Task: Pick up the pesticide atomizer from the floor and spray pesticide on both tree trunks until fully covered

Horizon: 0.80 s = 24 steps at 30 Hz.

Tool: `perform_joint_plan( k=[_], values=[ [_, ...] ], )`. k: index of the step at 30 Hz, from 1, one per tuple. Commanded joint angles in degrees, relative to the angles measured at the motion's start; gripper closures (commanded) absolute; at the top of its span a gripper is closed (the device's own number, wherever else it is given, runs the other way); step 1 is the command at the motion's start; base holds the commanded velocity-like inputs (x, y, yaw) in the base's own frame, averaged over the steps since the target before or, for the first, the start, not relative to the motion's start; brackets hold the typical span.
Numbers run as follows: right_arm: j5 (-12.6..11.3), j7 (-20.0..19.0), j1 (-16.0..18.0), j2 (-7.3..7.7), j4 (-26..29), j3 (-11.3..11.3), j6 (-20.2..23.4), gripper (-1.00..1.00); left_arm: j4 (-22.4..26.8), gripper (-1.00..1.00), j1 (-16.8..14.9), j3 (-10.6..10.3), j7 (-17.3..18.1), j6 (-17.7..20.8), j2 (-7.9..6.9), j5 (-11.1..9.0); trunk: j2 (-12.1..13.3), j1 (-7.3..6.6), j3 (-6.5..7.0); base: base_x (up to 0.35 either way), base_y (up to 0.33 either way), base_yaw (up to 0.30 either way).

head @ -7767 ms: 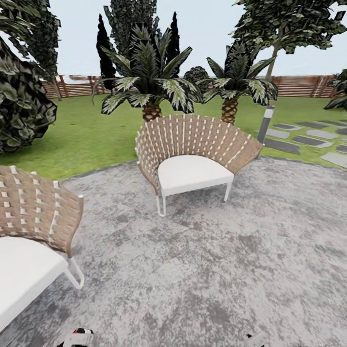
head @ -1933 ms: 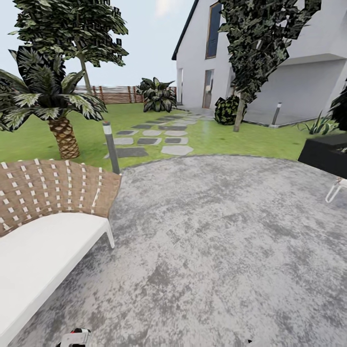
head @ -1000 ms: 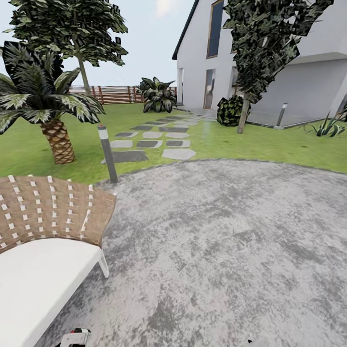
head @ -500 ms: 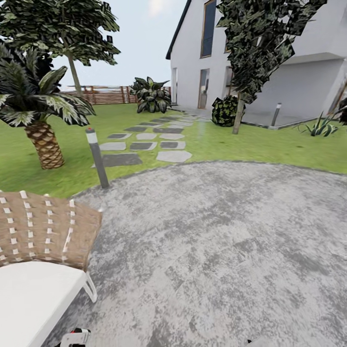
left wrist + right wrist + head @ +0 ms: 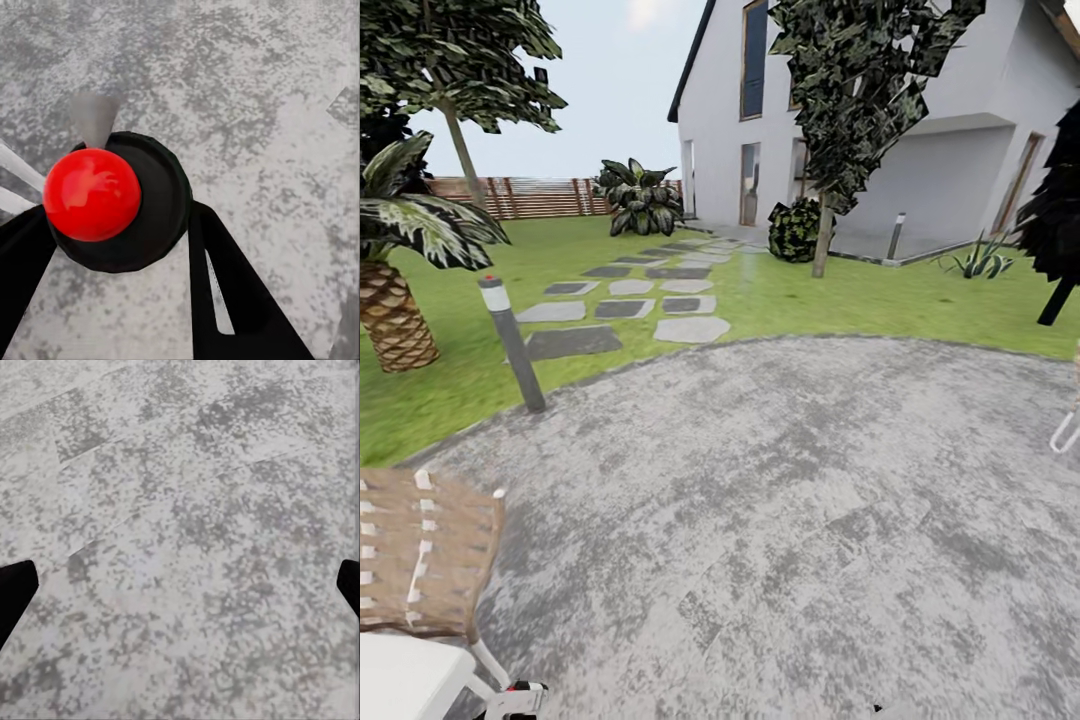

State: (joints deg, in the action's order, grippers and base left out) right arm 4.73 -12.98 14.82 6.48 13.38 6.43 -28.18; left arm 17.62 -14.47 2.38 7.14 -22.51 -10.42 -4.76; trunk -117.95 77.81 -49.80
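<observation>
In the left wrist view my left gripper (image 5: 120, 251) is shut on the pesticide atomizer (image 5: 94, 193), a black round body with a red ball on top, held over grey paving. A white-and-red piece of it pokes up at the head view's bottom edge (image 5: 520, 697). My right gripper (image 5: 180, 592) is open, its black fingertips wide apart over bare paving. One tree stands on the lawn ahead near the house, with a straight trunk (image 5: 822, 238). Another tree rises at the far left by the fence, with a thin trunk (image 5: 460, 150).
A wicker chair (image 5: 420, 560) with a white seat is close at the left. A grey lamp post (image 5: 512, 345) and a scaly palm (image 5: 395, 320) stand at the paving's left edge. Stepping stones (image 5: 622, 308) lead to the white house (image 5: 920, 120). A white chair leg (image 5: 1065, 435) and a dark tree (image 5: 1060, 210) are at the right.
The camera has turned right and the whole scene has slid left. The wicker chair is mostly out of the picture. A dark tree and a chair leg have come in at the right.
</observation>
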Motion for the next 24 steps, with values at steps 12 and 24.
perform_joint_plan(
  k=[12,24],
  values=[
    [0.5,0.2,0.0,0.02,0.0,0.1,-0.2,-1.0,0.0,1.0,0.0,0.3,0.6,-0.1,-0.01,-0.5,0.0,0.03,-0.05,0.339,0.0,-0.001],
    [0.5,0.2,0.0,0.02,0.0,0.1,-0.2,-1.0,0.0,1.0,0.0,0.3,0.6,-0.1,0.05,-0.5,0.0,0.03,-0.05,0.339,-0.038,0.0]
  ],
)
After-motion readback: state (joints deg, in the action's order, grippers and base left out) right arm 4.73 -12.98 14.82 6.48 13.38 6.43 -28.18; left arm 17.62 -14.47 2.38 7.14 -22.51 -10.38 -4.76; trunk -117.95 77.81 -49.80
